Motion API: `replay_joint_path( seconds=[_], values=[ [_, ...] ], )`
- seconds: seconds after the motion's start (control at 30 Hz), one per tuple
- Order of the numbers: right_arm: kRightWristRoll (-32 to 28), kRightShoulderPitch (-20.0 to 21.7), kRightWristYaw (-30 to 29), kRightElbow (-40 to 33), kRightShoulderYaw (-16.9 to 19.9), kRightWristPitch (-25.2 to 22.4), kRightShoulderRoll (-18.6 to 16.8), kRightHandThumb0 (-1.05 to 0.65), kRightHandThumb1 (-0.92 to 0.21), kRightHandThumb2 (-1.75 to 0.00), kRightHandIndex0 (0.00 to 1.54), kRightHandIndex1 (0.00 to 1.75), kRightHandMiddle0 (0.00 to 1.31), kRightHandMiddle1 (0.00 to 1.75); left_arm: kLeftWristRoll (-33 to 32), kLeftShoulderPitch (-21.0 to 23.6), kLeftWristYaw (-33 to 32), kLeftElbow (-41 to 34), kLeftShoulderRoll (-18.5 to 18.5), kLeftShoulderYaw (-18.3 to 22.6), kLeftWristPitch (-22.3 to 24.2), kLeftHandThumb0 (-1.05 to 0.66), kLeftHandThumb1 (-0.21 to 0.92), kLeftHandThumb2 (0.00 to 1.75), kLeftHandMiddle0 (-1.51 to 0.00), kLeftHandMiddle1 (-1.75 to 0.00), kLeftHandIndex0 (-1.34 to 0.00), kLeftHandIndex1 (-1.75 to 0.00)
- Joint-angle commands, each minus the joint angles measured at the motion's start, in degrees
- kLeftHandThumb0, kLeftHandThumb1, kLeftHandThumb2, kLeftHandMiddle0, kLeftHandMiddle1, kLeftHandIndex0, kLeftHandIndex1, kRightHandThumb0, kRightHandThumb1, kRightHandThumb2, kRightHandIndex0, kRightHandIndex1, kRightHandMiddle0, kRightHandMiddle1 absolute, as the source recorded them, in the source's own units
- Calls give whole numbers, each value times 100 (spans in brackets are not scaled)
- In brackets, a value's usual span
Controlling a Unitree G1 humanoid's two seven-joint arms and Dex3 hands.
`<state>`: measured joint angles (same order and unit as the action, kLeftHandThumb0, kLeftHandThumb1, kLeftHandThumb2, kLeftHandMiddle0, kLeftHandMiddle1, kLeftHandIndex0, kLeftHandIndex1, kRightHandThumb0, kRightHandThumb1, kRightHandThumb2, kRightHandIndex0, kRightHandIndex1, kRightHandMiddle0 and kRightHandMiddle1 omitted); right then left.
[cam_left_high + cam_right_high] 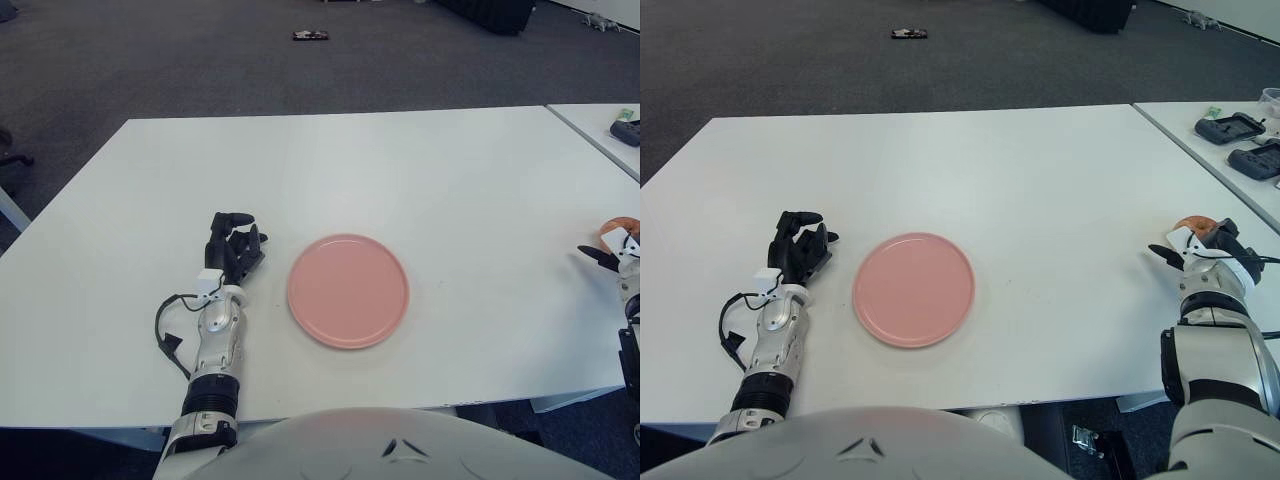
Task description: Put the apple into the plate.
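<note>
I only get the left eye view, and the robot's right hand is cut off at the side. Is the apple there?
Observer: The right eye view shows the whole right hand, near the white table's right edge. A small orange-red thing peeks out at its top, but I cannot tell if it is the apple. The left hand, left of the round pink plate, holds nothing.
Operator: What's on the other table?
Observer: Two flat dark devices, side by side.

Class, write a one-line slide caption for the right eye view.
Empty pink plate on the white table, left hand beside it, right hand at the table's right edge.
</note>
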<state>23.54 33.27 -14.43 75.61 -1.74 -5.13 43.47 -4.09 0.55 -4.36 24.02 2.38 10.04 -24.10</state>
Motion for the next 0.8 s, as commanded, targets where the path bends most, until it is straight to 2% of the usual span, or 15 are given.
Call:
replay_joint_path(
  seconds=[0.0, 0.1, 0.37, 0.77],
  values=[
    [-52, 222, 146, 8, -72, -47, -63, -93, -89, -21, 0, 0, 0, 0, -38, -245, -56, 136, 31, 38, 225, -38, 73, 80, -57, -148, -31, -175],
    [-31, 370, 178, -95, -122, -191, -47, -92, -88, -22, 0, 0, 0, 0, -58, -258, -47, 114, 38, 41, 232, -38, 73, 80, -56, -147, -31, -175],
    [-103, 421, -59, -65, -86, -241, -117, -91, -86, -22, 0, 0, 0, 0, -50, -286, -73, 95, 26, 58, 315, -37, 75, 77, -54, -145, -30, -175],
    [-162, 643, -299, -213, -60, -465, -136, -91, -84, -22, 0, 0, 0, 0, -116, -244, -9, 223, 11, 92, 140, -37, 73, 80, -55, -145, -31, -175]
  ],
)
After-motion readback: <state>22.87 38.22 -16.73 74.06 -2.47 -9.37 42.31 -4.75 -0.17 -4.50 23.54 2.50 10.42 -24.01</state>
